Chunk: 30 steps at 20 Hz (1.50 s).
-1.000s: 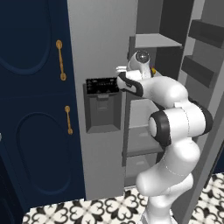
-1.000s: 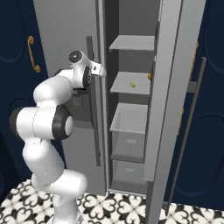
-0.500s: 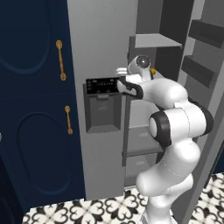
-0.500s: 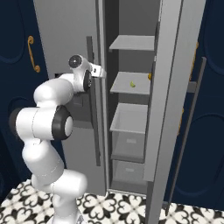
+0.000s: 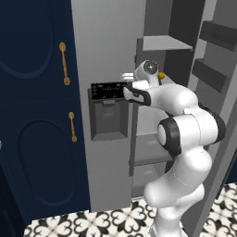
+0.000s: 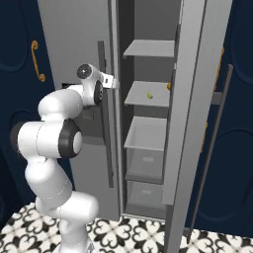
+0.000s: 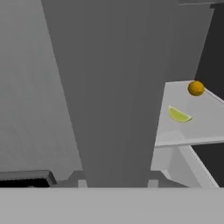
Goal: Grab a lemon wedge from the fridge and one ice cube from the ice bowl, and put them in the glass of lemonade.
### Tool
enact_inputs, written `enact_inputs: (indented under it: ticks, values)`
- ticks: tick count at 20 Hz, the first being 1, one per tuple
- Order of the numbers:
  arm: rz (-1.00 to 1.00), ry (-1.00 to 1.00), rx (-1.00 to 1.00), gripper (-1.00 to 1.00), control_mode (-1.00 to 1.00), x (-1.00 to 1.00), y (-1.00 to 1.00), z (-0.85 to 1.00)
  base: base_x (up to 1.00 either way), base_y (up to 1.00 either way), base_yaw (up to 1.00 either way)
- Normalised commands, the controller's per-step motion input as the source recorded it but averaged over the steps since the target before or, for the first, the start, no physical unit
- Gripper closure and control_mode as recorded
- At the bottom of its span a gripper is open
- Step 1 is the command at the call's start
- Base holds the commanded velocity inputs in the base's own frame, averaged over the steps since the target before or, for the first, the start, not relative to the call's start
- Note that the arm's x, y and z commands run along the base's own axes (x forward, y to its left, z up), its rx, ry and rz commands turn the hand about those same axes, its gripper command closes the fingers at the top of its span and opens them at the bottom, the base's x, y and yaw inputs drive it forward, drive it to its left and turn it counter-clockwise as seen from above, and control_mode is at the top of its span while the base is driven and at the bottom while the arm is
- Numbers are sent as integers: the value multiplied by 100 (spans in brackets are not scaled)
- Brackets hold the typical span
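The lemon wedge (image 7: 179, 115) is a small, smooth, pale yellow-green crescent lying flat on a light-grey shelf (image 7: 192, 131) inside the fridge (image 6: 148, 89); from the right base view it is a tiny speck (image 6: 149, 95) near the middle of the second shelf down. Just beyond it on the same shelf, apart from it, sits a small round orange fruit (image 7: 196, 88), glossy and ball-shaped. The fridge is a tall, matte, light-grey box with flat slab shelves and two pale drawers low down; its right door stands open, swung outward. The left door carries a recessed dark dispenser panel (image 5: 109, 110) and a long, straight, vertical grey handle (image 6: 105, 113). The gripper (image 6: 109, 82) sits at the upper part of this handle, and in the hand view the handle rises as a broad grey bar between the two fingertips (image 7: 82, 183), which stand close against its sides, so the jaws look clamped on the handle. Around the fridge are navy cabinet fronts (image 5: 37, 115) with raised oval mouldings and slim, curved gold handles (image 5: 64, 63). The floor (image 6: 128, 234) is tiled in a black-and-white floral pattern.
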Motion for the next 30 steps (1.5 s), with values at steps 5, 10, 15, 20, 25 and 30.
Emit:
enact_inputs:
  ticks: [5, 10, 15, 20, 25, 30]
  values:
    - [1, 0, 0, 100, -100, -7, 52, 24, 0, 0, 0]
    - [12, -3, -2, 100, -100, -65, 93, 41, 0, 0, 0]
    - [18, -7, -2, 100, -100, -83, 98, 69, 0, 0, 0]
    - [20, -6, -4, 100, -100, -94, 99, 87, 0, 0, 0]
    - [19, -6, -4, 100, -100, -97, 89, 85, 0, 0, 0]
    - [18, -1, -8, 100, -100, -86, 87, 99, 0, 0, 0]
